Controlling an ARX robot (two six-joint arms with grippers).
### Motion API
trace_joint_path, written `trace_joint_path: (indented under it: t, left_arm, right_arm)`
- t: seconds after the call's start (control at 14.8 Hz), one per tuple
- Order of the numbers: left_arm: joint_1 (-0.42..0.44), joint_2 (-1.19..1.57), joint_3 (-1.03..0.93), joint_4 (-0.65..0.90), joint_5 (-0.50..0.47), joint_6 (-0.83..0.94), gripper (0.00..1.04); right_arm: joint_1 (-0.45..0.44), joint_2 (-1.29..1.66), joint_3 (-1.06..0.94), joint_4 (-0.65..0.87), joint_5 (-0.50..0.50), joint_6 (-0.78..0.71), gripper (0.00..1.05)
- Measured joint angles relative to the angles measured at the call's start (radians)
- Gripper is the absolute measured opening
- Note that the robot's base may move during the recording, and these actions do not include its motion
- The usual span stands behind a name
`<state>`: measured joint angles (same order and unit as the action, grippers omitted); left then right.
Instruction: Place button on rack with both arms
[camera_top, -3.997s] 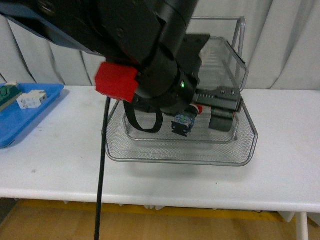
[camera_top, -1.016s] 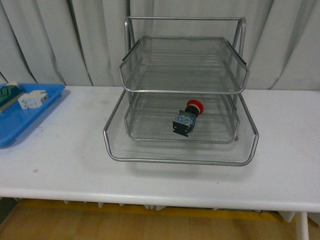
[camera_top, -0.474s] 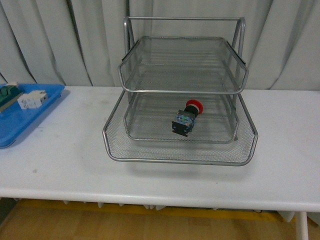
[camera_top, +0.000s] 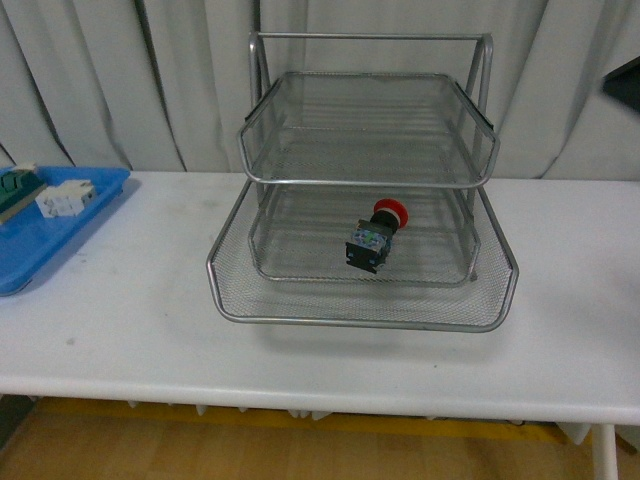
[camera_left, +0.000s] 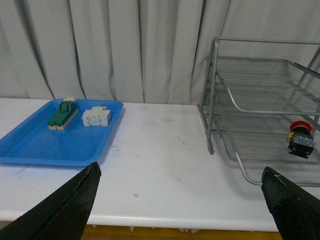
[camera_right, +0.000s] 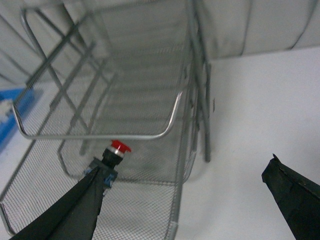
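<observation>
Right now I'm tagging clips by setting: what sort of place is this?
Probably a lab test bench: plain white table, grey curtain backdrop, small parts on a blue tray.

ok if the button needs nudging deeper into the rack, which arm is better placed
Right, probably. Its wrist view has the button close ahead of open jaws, in the rack; the left arm's view shows it far off across the table.

Jaws of the left arm (camera_left: 65, 210) and right arm (camera_right: 295, 195) both gape wide, holding nothing
</observation>
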<state>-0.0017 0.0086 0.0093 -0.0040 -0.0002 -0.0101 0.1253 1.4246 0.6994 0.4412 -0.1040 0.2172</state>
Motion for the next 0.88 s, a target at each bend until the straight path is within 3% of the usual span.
trace_joint_path:
  t: [0.14, 0.34, 0.68, 0.75, 0.81, 0.88]
  left_arm:
    - [0.0, 0.0, 0.0, 0.0, 0.0, 0.0, 0.98]
    - [0.0, 0.0, 0.0, 0.0, 0.0, 0.0, 0.98]
    - [0.0, 0.0, 0.0, 0.0, 0.0, 0.0, 0.98]
    - [0.0, 0.0, 0.0, 0.0, 0.0, 0.0, 0.98]
    - [0.0, 0.0, 0.0, 0.0, 0.0, 0.0, 0.98]
    - [0.0, 0.0, 0.0, 0.0, 0.0, 0.0, 0.98]
  right_arm:
    - [0.101, 0.187, 0.193, -0.184, 0.024, 0.0, 0.98]
    - [0.225, 0.241, 0.274, -0.367, 0.035, 0.01, 0.97]
    - [0.342, 0.338, 0.291, -0.473, 0.078, 0.033, 0.35]
    - [0.369, 0.385, 0.306, -0.476, 0.087, 0.053, 0.11]
    - [0.42, 0.426, 0.302, -0.462, 0.108, 0.082, 0.02]
    - [0.438, 0.461, 0.29, -0.44, 0.12, 0.101, 0.02]
